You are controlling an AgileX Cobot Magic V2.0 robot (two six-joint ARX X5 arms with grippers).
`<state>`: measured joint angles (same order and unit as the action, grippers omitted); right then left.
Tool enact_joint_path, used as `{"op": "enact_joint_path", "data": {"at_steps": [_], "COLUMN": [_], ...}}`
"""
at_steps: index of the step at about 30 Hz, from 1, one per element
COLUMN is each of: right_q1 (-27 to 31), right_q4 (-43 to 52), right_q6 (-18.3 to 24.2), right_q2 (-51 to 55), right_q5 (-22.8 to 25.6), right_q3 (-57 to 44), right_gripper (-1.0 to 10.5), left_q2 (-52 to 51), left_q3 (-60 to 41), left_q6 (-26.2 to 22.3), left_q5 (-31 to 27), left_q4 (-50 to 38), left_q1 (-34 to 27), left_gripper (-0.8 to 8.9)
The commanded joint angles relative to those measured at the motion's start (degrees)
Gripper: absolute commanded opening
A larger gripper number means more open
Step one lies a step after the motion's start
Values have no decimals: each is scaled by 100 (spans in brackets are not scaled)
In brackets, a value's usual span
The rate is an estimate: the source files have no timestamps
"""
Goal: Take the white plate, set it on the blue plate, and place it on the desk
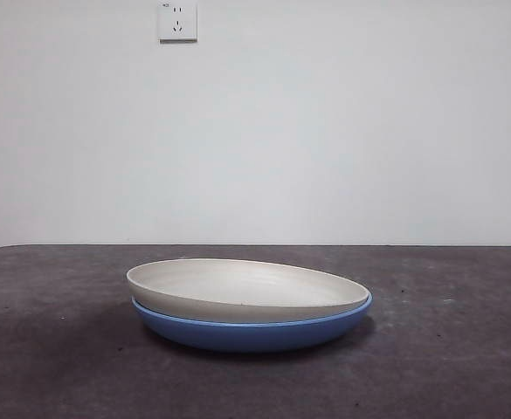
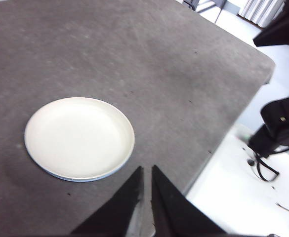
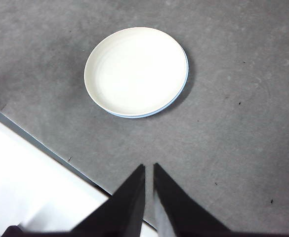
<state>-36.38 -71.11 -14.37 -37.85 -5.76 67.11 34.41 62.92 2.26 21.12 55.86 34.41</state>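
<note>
White matte round plate (image 1: 246, 288) sat nested, slightly tilted, on the glossy blue round plate (image 1: 251, 330) mid-worktop (image 1: 447, 367); left gripper (image 2: 146, 170) and right gripper (image 3: 149, 168) hung well apart from it, jaws nearly closed; risk: its tilted rim might slip from a shallow grasp.

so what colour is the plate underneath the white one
Medium blue, glossy; the blue plate shows best in the front view.

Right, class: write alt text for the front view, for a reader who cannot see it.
A white plate sits nested, slightly tilted, in a blue plate on a dark grey desk. Behind is a plain white wall with a power socket; no gripper is in view.
</note>
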Motion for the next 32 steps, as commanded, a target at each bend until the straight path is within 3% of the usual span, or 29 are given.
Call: {"op": "enact_joint_path", "data": {"at_steps": [1, 11, 17, 24, 32], "right_q1": [-52, -52, -52, -52, -52], "right_q4": [63, 85, 83, 83, 83], "right_q6": [0, 0, 2, 0, 0], "right_q2": [-22, -22, -22, -22, -22], "right_q5": [24, 24, 24, 24, 24], "right_q3": [61, 61, 61, 61, 61], "right_gripper": [24, 24, 24, 24, 24], "left_q2": [-55, -164, -533, -1526, -2649], "left_q3": [39, -57, -1314, -3357, -5066], "left_q6": [-7, -142, 85, 188, 199], "left_q5": [-4, -2, -586, -1832, -2011], "left_q4": [-57, -328, -2096, -3801, -4275], "left_q1": [-278, -2640, -3595, -3853, -3851], "left_gripper": [25, 25, 25, 25, 25]}}
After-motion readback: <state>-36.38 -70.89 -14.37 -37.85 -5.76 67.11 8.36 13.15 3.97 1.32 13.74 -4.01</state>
